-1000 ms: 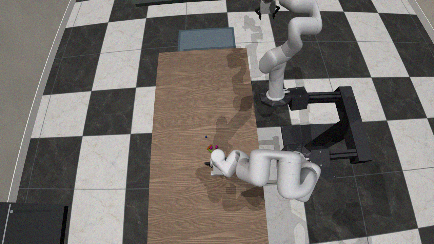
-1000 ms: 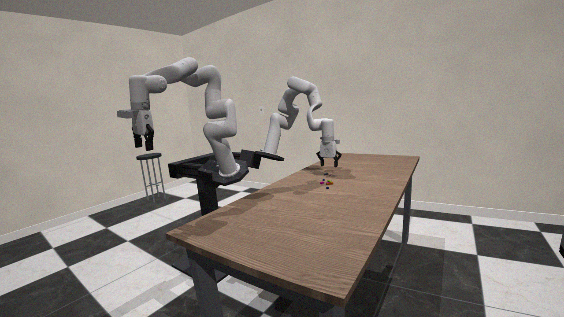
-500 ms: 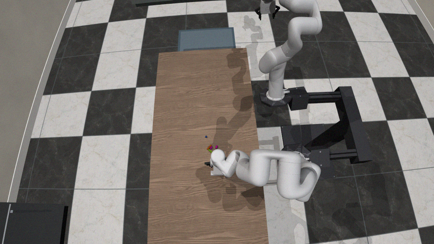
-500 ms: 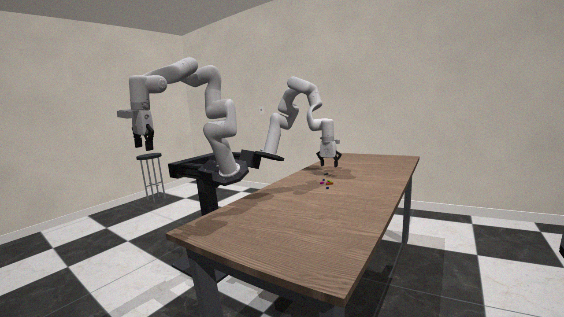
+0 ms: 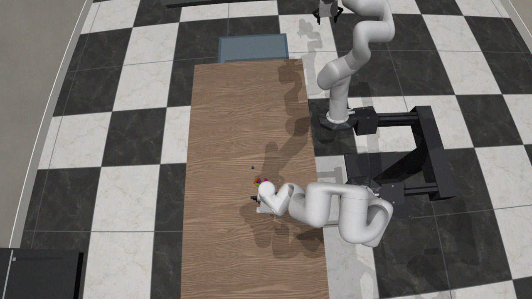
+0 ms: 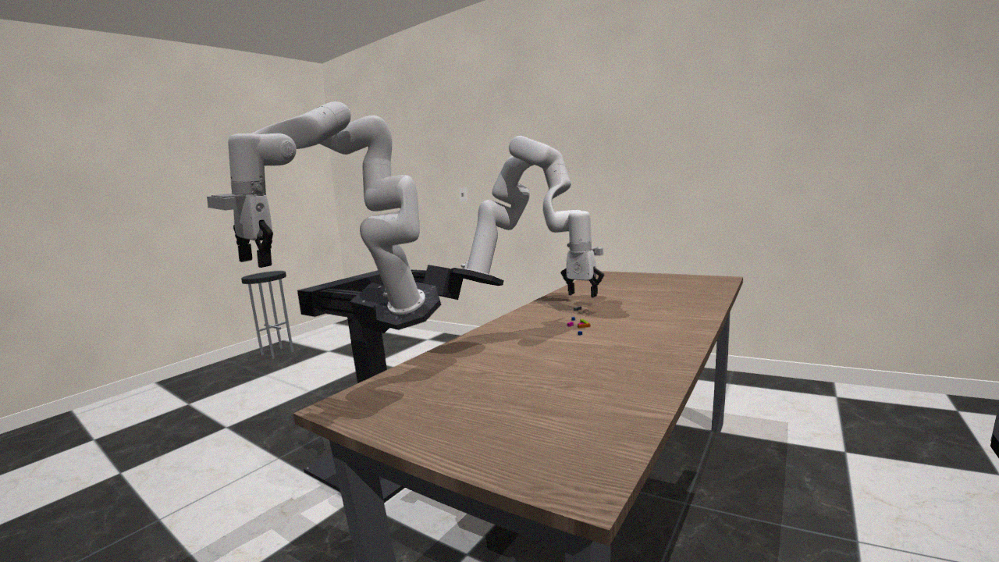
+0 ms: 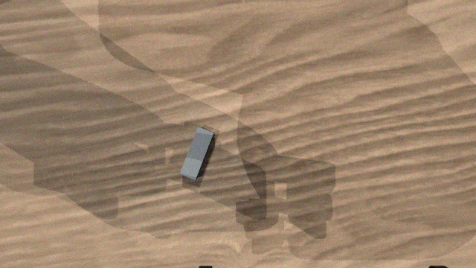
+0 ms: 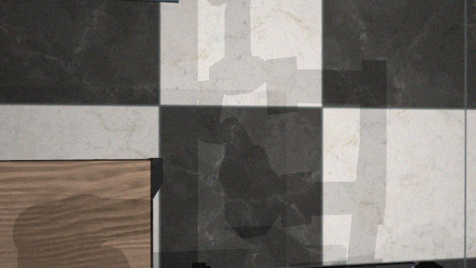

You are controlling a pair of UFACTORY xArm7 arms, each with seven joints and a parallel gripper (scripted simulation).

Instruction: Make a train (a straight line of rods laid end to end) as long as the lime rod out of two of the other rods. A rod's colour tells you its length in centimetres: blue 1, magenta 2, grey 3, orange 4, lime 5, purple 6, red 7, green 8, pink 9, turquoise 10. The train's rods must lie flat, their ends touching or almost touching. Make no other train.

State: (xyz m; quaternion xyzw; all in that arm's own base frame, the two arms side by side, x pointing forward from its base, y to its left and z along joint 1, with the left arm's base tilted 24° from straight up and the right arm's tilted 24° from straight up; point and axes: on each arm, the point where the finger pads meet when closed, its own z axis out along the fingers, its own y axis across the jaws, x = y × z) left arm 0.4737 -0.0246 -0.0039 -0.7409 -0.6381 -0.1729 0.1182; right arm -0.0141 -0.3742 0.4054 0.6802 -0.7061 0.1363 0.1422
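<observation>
Grey rod (image 6: 577, 307) (image 7: 197, 153) lies flat below my left gripper (image 5: 254, 198) (image 6: 582, 294) (image 7: 321, 266), jaws wide and holding nothing. I should turn them across its long sides, centre, then descend straight. Right gripper (image 5: 327, 22) (image 6: 254, 261) (image 8: 314, 265), also wide, waits away from the table (image 5: 230, 122) (image 6: 531, 391) (image 8: 74, 182).

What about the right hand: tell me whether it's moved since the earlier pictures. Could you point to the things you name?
No; in the exterior view, the right hand (image 5: 327, 22) (image 6: 254, 261) (image 8: 314, 265) hangs unchanged against the stool (image 6: 264, 277).
</observation>
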